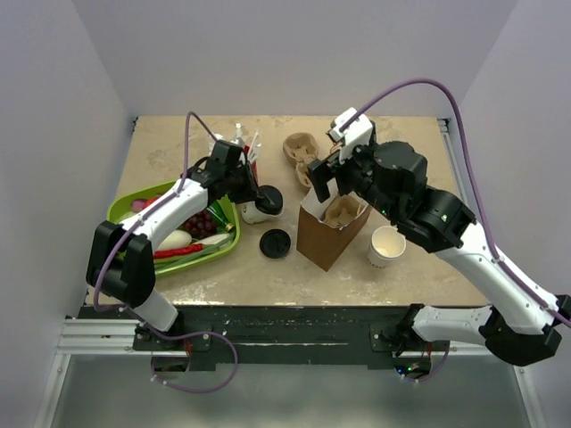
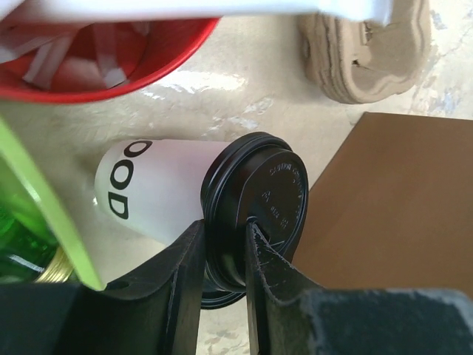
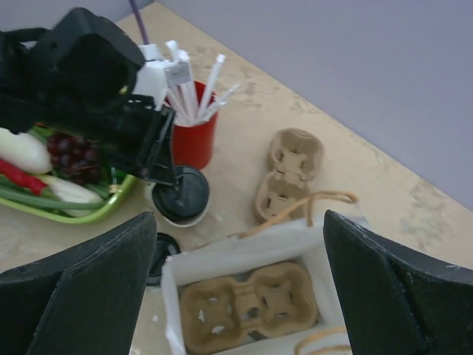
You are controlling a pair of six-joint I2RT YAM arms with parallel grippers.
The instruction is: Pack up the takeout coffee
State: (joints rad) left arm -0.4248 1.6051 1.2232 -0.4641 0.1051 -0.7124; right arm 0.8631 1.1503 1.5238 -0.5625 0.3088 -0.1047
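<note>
The takeout coffee [image 1: 262, 204] is a white paper cup with a black sip lid. It stands slightly tilted between the green tray and the brown paper bag [image 1: 326, 234]. My left gripper [image 1: 255, 193] is shut on the lid's rim; in the left wrist view one finger [image 2: 260, 270] lies on the lid top [image 2: 262, 194] and the other sits under the rim. The cup also shows in the right wrist view [image 3: 182, 194]. My right gripper [image 1: 326, 184] is open and empty, hovering over the open bag [image 3: 222, 255], which holds a cardboard cup carrier [image 3: 251, 307].
A loose black lid [image 1: 275, 242] lies in front of the cup. A lidless white cup [image 1: 386, 246] stands right of the bag. A red cup of straws [image 1: 246, 153] and spare cardboard carriers [image 1: 300, 150] are behind. The green tray [image 1: 217, 249] of vegetables is at the left.
</note>
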